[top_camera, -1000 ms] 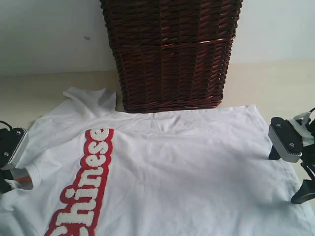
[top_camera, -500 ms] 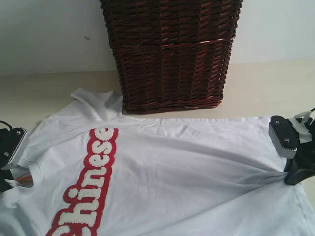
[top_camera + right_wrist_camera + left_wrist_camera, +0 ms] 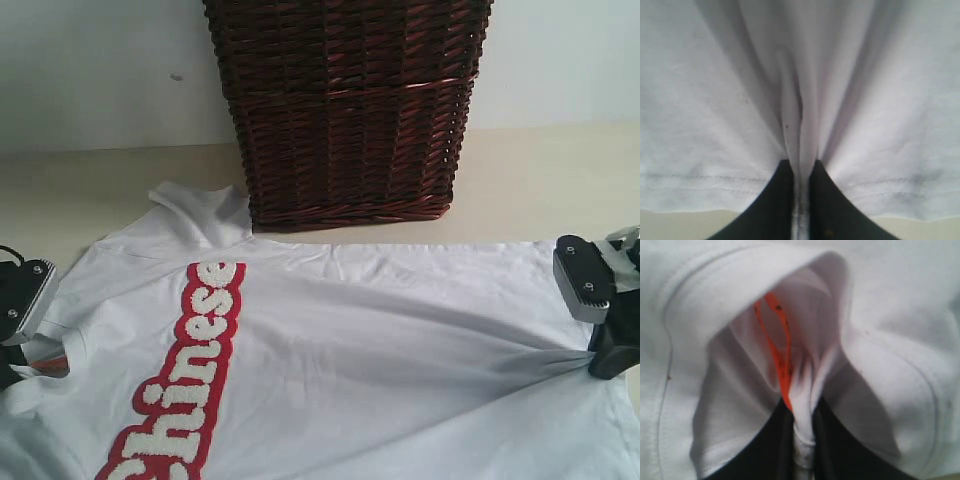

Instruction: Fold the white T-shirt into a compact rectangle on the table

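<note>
1. Where: the white T-shirt lies spread on the table. It fills the lower half of the exterior pic edge to edge, w/ the red-outlined letters running down the lower left. The wicker basket stands top ctr, just behind the shirt's far edge; can't tell if they touch.
2. The left gripper is clenched on a bunched ridge of cloth at a stitched opening (collar or sleeve, can't tell). The orange tag sits right beside the pinch. In the exterior pic this gripper is at the far left edge, low.
3. The right gripper is clamped on a thin fold right at the stitched hem, w/ bare table showing just past it. In the exterior pic it's at the right edge, and creases fan from the pinch toward ctr.
4. Step in hand, my read: both ends are gripped and the cloth is tensioned btwn them, ready to lift & carry over for a first fold.
5. Do it well: raise both sides together & level, so the span doesn't sag mid-way.
6. Don't over-pull. The right pinch is thin & near the hem edge, so it could slip out.
7. Mind the basket: it's close to the far edge, and a swing toward the top of frame could snag it.
8. Line up the edges when laying down, and let go only once the cloth rests flat.
</note>
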